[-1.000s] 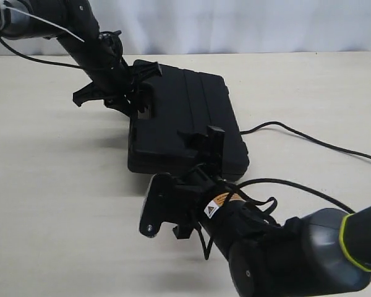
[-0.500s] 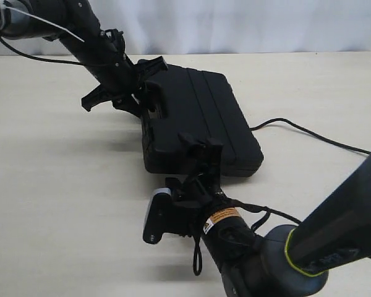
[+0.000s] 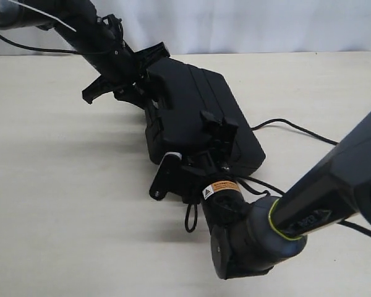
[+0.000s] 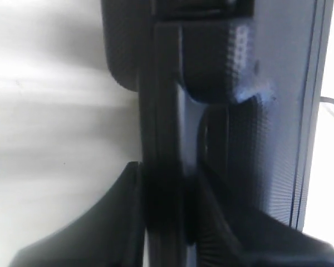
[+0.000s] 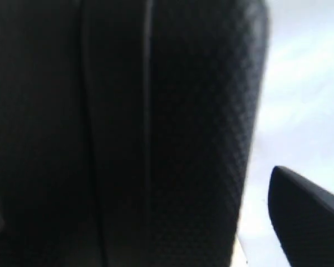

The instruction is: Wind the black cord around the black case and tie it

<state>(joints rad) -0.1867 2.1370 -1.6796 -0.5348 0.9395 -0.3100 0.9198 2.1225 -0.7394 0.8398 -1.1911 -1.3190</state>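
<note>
The black case (image 3: pixel 191 105) lies aslant at the middle of the table, its handle end raised. My left gripper (image 3: pixel 149 93) is shut on the handle bar; in the left wrist view its fingers (image 4: pixel 106 222) press the bar (image 4: pixel 164 111) from both sides. My right gripper (image 3: pixel 219 133) straddles the case's near edge. In the right wrist view the case (image 5: pixel 128 139) fills the picture, one finger (image 5: pixel 306 214) stands apart from it and the other finger is hidden. The black cord (image 3: pixel 297 128) runs from the case's right side across the table.
The pale table (image 3: pixel 62 185) stretches around the case, with a white curtain (image 3: pixel 266 25) behind it. A second run of black cord (image 3: pixel 263 183) passes under my right arm (image 3: pixel 260 229), which crosses the near right of the table.
The left gripper has raised the case's handle end and swung it to the right. My right gripper has moved up onto the case's near edge.
</note>
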